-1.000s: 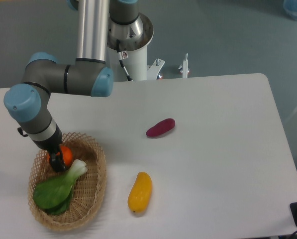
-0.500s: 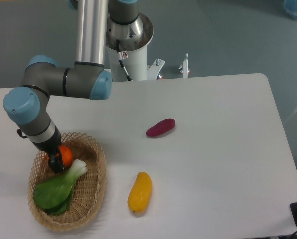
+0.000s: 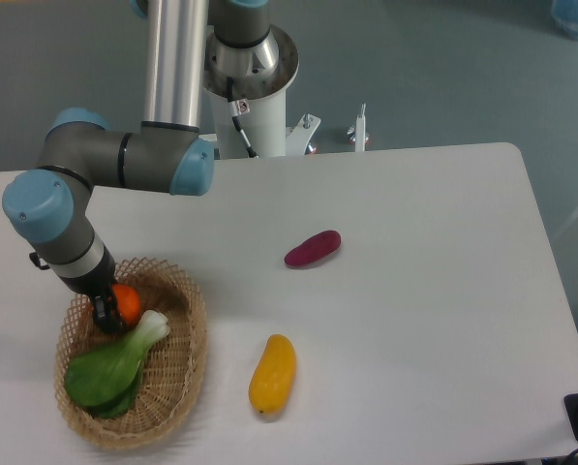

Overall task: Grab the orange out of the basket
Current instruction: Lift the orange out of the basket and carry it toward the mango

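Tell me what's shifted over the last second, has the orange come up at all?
The arm has barely moved in the picture, and the orange hasn't come up, the fingers only starting to close at the fruit. It remains over the basket. The leafy green, yellow fruit and purple vegetable haven't moved.

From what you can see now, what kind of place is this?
Probably a robot lab or test bench, not a kitchen. An industrial arm is bolted at the edge of a plain white table, its claw down in a wicker basket, with toy-like produce such as a yellow fruit laid out.
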Controlling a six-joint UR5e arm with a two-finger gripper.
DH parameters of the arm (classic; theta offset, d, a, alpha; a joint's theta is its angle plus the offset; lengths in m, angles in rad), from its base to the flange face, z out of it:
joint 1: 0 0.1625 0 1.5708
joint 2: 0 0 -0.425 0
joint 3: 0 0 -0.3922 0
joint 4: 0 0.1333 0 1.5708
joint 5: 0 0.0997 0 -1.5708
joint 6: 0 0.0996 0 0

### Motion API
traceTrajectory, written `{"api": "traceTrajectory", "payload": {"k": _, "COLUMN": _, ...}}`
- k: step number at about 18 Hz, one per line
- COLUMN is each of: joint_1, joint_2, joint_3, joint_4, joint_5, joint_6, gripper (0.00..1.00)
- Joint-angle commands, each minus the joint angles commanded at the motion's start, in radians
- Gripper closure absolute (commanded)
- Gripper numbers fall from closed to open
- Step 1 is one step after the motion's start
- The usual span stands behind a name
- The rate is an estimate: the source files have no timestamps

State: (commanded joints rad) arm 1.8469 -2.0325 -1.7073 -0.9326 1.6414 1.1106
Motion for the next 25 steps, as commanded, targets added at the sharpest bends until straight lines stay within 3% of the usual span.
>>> {"api": "traceTrajectory", "payload": {"k": 5, "joint_1": -0.002, "joint_2": 0.015, "joint_3": 0.000, "joint_4": -0.009, "joint_5": 0.002, "joint_6": -0.002, "gripper": 0.48}}
{"api": "traceTrajectory", "payload": {"k": 9, "joint_1": -0.002, "joint_2": 0.057, "joint_3": 0.005, "joint_4": -0.014, "joint_5": -0.008, "joint_6": -0.008, "gripper": 0.48}}
{"api": "traceTrajectory", "payload": {"k": 12, "joint_1": 0.012, "joint_2": 0.058, "joint_3": 0.075, "joint_4": -0.012, "joint_5": -0.014, "joint_6": -0.139, "gripper": 0.48}}
{"api": "traceTrajectory", "payload": {"k": 17, "joint_1": 0.099, "joint_2": 0.095, "joint_3": 0.163, "joint_4": -0.014, "joint_5": -0.017, "joint_6": -0.232, "gripper": 0.46}}
{"api": "traceTrajectory", "payload": {"k": 23, "joint_1": 0.277, "joint_2": 0.161, "joint_3": 0.150, "joint_4": -0.017, "joint_5": -0.021, "joint_6": -0.227, "gripper": 0.46}}
{"api": "traceTrajectory", "payload": {"k": 25, "joint_1": 0.355, "joint_2": 0.178, "joint_3": 0.159, "joint_4": -0.043, "joint_5": -0.025, "joint_6": -0.219, "gripper": 0.46}}
